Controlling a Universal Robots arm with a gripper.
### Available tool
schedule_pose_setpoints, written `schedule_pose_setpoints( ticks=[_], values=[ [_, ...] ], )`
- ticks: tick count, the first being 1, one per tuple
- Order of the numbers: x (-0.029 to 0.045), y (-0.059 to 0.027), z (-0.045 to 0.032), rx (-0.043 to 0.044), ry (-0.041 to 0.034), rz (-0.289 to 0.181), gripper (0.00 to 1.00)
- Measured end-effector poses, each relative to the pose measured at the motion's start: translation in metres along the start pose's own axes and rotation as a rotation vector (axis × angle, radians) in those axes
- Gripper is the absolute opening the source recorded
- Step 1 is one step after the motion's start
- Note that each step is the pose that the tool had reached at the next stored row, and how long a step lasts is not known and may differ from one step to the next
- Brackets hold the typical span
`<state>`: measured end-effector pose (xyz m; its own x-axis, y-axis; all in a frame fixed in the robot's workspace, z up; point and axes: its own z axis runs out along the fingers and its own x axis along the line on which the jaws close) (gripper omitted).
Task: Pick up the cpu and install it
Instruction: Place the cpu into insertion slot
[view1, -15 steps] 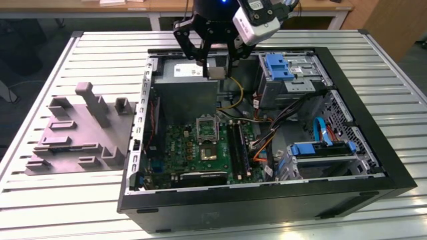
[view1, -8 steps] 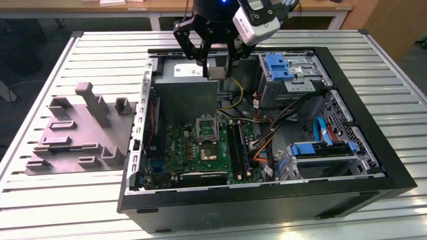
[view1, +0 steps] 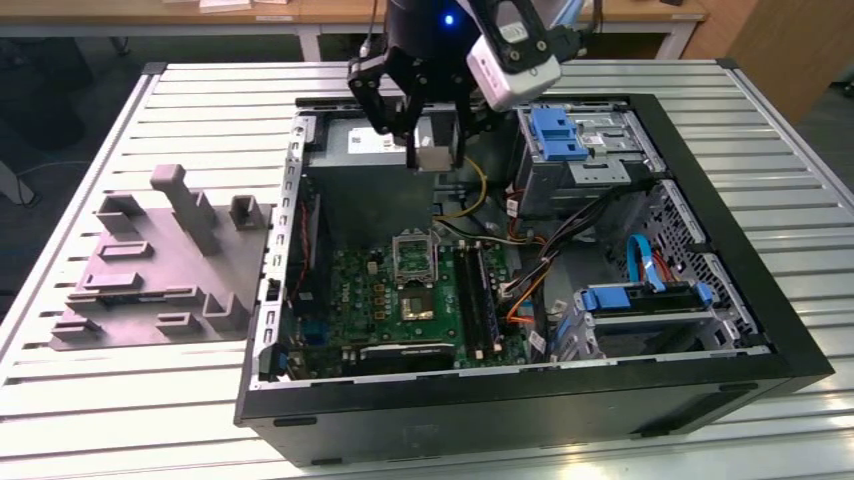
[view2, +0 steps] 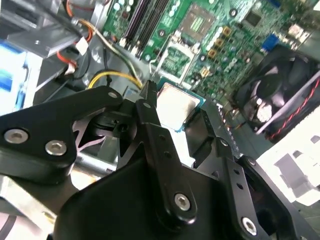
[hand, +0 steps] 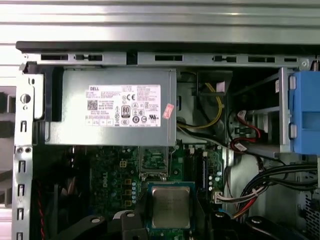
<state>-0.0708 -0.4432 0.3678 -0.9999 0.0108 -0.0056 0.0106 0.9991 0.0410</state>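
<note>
While the gripper (view1: 430, 138) hangs over the open PC case (view1: 747, 300), its jaws are clamped on the cpu (view1: 434, 156), w/ one black finger on each of two opposite edges. Ext. view: the chip sits high, at approx. the level of the case's upper rim, in front of the grey PSU (view1: 363, 142) and well apart from the green mobo (view1: 387, 300) below it. The metal-framed socket (view1: 418, 304) lies flat on that board, nearer the case's front than the chip. Second wrist view: the cpu (view2: 176, 105) shows its silvery metal top w/ a green rim, and the fingers (view2: 148, 102) touch its sides. The socket (view2: 199, 20) lies beyond on the board, and a black fan (view2: 280, 92) w/ red wires stands to one side of it. First wrist view: the cpu (hand: 170, 206) hangs over the board, w/ a metal frame (hand: 153, 161) between it and the PSU (hand: 110, 107). Yellow cables (hand: 212, 107) loop beside the PSU. A blue drive caddy (view1: 554, 135) sits at the case's far end, on the ext. view's right of the gripper. A grey moulded tray (view1: 147, 270) rests on the slatted table (view1: 134, 400), on the ext. view's left of the case.
</note>
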Motion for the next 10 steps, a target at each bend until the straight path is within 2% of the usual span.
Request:
schedule_pose_setpoints(
  ticks=[3,10],
  values=[
    [-0.0001,-0.0095,0.005,0.0001,0.0001,0.0,0.47],
    [0.0,-0.021,0.0174,-0.0002,0.0001,-0.004,0.47]
  ],
)
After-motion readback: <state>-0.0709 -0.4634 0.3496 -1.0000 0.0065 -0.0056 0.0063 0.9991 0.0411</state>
